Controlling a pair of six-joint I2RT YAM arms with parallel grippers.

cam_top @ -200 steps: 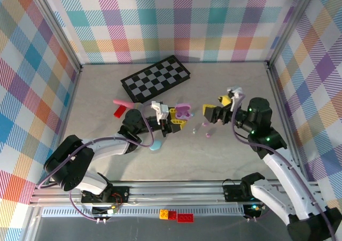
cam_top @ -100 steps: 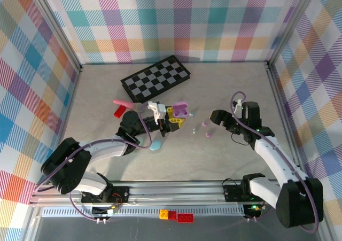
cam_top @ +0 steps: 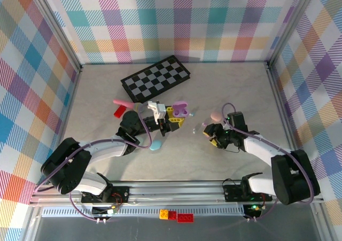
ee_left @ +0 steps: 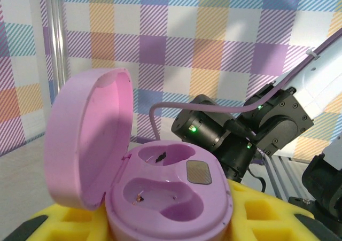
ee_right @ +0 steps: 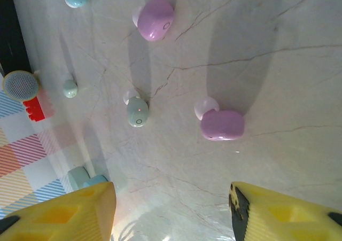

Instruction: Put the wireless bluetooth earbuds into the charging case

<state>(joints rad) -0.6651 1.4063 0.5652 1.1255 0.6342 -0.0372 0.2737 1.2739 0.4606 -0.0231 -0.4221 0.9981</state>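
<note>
Currently, the left pincer (cam_top: 172, 118) is clamped on an open lilac oval plastic charging case (cam_top: 180, 109) and holds it just right of centre in the overhead frame, above the pale marbled tabletop (cam_top: 240, 86). In the left wrist view the case sits between the yellow finger pads (ee_left: 267, 217) along the lower edge. Its lid (ee_left: 88, 139) is swung up at the left of the frame, and the two moulded sockets in the base stand empty.

The right pincer (cam_top: 212, 134) sits low over the tabletop at centre right of the overhead frame. Its jaws are partly open and grip nothing. In the right wrist view its two yellow fingers (ee_right: 64, 209) occupy the lower corners, and the earbuds lie loose on the tabletop beyond them:

- A small lilac plastic earbud (ee_right: 220, 123) lies right of centre, above the gap between the fingers.
- A second lilac earbud (ee_right: 155, 19) lies near the top centre.
- A small pale green earbud (ee_right: 137, 110) lies left of centre.

All three are apart from one another and from the fingers.

A pale blue oval pebble-like case (cam_top: 155, 145) lies on the tabletop below the left pincer in the overhead frame. A black-and-white chequered board (cam_top: 156, 78) lies at upper centre.
</note>
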